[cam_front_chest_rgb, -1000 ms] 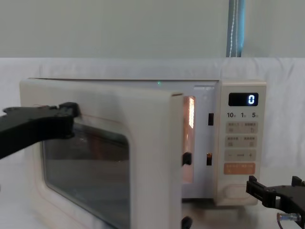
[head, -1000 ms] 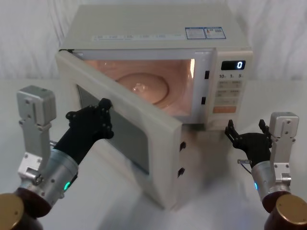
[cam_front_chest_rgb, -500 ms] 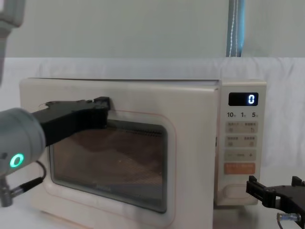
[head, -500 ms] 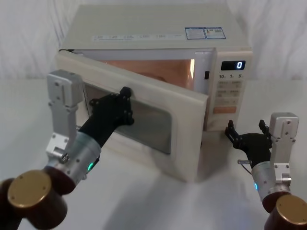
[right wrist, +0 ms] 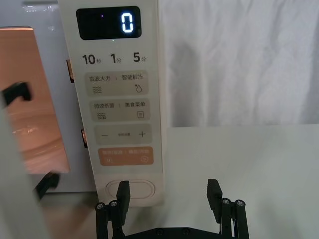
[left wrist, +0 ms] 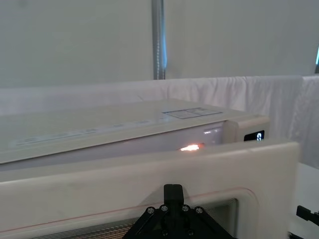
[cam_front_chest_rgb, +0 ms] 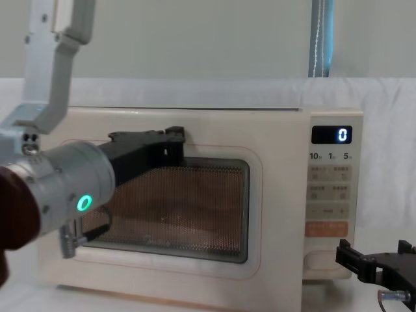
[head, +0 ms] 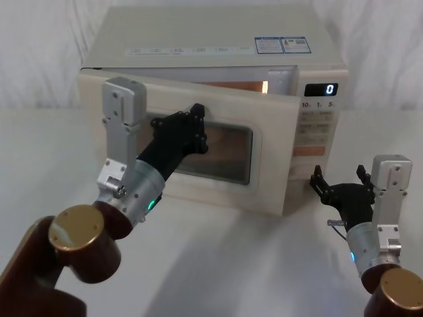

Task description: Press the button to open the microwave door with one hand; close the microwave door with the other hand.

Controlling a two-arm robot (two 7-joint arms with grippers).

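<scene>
The cream microwave [head: 211, 33] stands at the back of the table, its display [right wrist: 108, 22] showing a blue "0". Its microwave door [head: 271, 158] is almost closed, with a thin lit gap [head: 264, 86] left at the latch side. My left gripper [head: 197, 122] is shut and presses against the door's upper frame, above the window [cam_front_chest_rgb: 175, 214]; the left wrist view shows it [left wrist: 173, 191] against the door [left wrist: 149, 179]. My right gripper [head: 339, 175] hangs open, low in front of the control panel, just short of the wide cream button [right wrist: 137, 189]. The chest view shows that gripper [cam_front_chest_rgb: 375, 250] beside the button [cam_front_chest_rgb: 322, 261].
The microwave sits on a white tablecloth [head: 251, 264] with a white curtain behind. A blue-grey pole [cam_front_chest_rgb: 322, 39] stands behind the oven. An orange key [right wrist: 125, 156] lies just above the button. Open table lies in front of the door.
The door has swung from wide open to nearly closed, pushed by my left gripper moving forward and to the right. The right arm has not moved.
</scene>
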